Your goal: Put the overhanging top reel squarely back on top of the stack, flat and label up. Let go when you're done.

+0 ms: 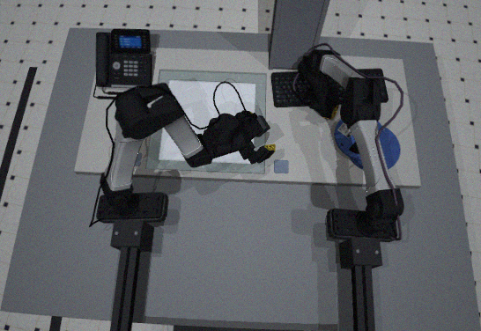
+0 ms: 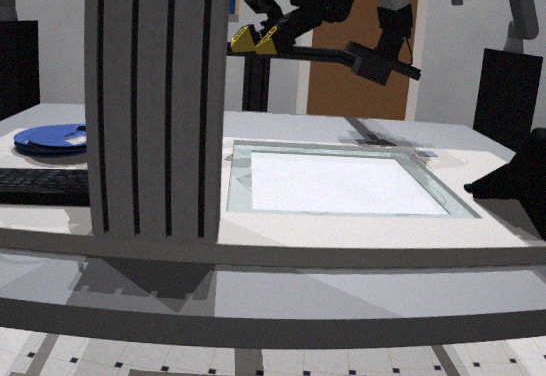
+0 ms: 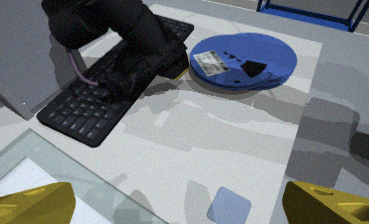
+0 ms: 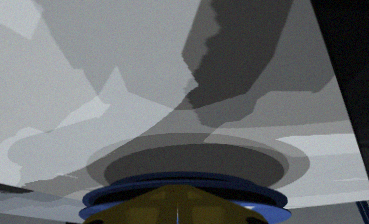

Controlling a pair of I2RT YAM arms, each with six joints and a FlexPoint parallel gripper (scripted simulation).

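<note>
The blue top reel [image 1: 344, 144] [image 2: 52, 134] [image 3: 235, 50] lies label up on the reel stack, shifted toward the keyboard side so its edge overhangs. Its white label [image 1: 344, 129] [image 3: 211, 63] faces up. The lower reels [image 2: 37, 153] [image 3: 280, 84] show only as rims beneath; the right arm hides part of the stack from above. My right gripper [image 1: 333, 112] [image 3: 183, 73] [image 4: 177, 194] is shut and empty, beside the stack on its keyboard side; whether it touches a reel is unclear. My left gripper [image 1: 268, 136] [image 2: 254, 44] [image 3: 179, 192] is open and empty, high near the light panel's edge.
A black keyboard [image 1: 285, 91] [image 3: 80, 117] lies under the right arm. A grey column [image 1: 299, 11] [image 2: 155, 88] stands behind it. The glass-edged light panel [image 1: 261, 91] [image 2: 240, 178] lies under the left arm. A blue square pad [image 1: 281, 166] [image 3: 230, 206] and a desk phone [image 1: 129, 62] also lie there.
</note>
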